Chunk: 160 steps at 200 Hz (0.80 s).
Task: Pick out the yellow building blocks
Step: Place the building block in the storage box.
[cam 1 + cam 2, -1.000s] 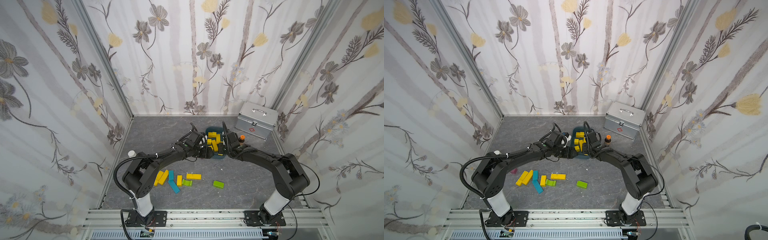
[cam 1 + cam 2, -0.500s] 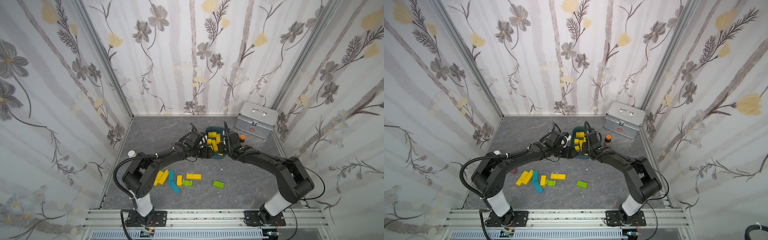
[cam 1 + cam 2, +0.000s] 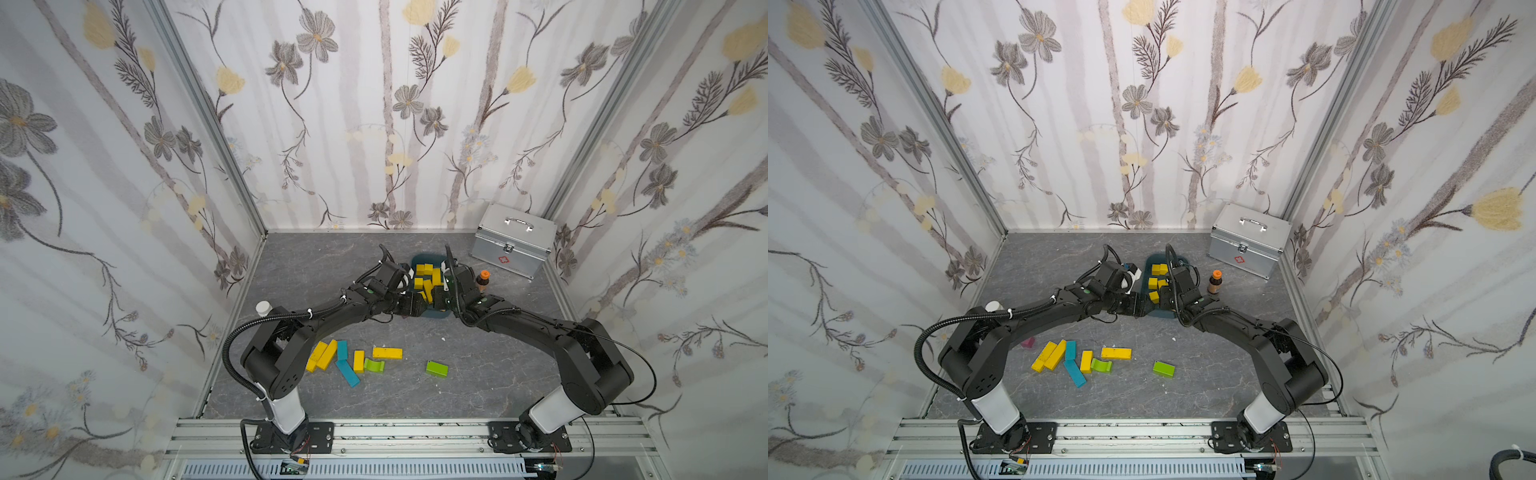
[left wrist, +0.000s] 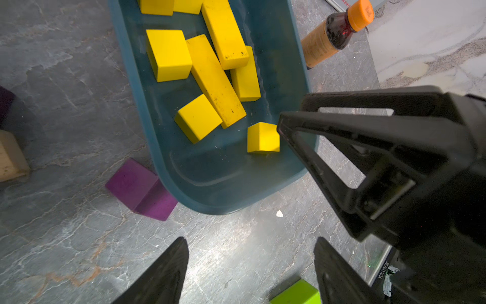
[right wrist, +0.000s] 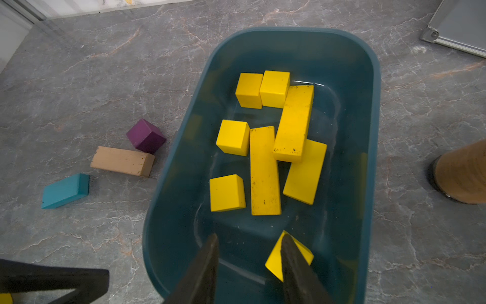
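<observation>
Right claw (image 5: 249,235): jaws partly apart over the robot-side end of the dark teal plastic bin (image 5: 173,189), gripping nothing; a small yellow wooden cube (image 5: 274,259) sits on the bin floor against one finger's outer side.
Left claw (image 4: 249,239): wide open, empty, above bare grey marble-pattern tabletop (image 4: 65,237) just outside the bin rim.
Yellow building blocks (image 5: 264,171): we count eight in the bin, cubes and bars, one bar lying across another.
Left out: four yellow bars (image 3: 387,353) on the tabletop near the left arm's base, among lime-green blocks (image 3: 436,368) and teal blocks (image 3: 347,372).
Why: bin takes yellow only; purple cube (image 5: 146,135) and tan bar (image 5: 122,160) lie outside, beside it.
Next: we'd send the left claw, nearer those four.
</observation>
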### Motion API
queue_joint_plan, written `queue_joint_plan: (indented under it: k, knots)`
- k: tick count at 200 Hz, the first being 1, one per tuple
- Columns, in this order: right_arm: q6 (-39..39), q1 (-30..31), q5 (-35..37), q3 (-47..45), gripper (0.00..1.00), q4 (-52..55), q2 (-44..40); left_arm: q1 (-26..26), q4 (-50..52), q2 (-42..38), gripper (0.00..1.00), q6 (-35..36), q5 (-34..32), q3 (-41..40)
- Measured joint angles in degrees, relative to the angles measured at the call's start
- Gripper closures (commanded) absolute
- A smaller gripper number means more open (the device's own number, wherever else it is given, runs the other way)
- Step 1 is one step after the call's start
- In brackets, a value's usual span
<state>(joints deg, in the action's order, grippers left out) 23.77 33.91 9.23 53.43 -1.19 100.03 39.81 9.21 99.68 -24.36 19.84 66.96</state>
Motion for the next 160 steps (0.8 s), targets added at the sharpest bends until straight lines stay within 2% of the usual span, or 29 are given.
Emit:
queue_joint_plan:
  k: [91,160]
  knots:
    - [-1.5,2.1,0.9,-0.3,0.62,-0.2,-2.3,0.0,0.0,-3.5,0.24,0.7,-1.7,-1.7]
    - [-2.9,5.2,0.9,-0.3,0.62,-0.3,-2.6,0.0,0.1,-8.3,0.24,1.0,-3.9,-6.3]
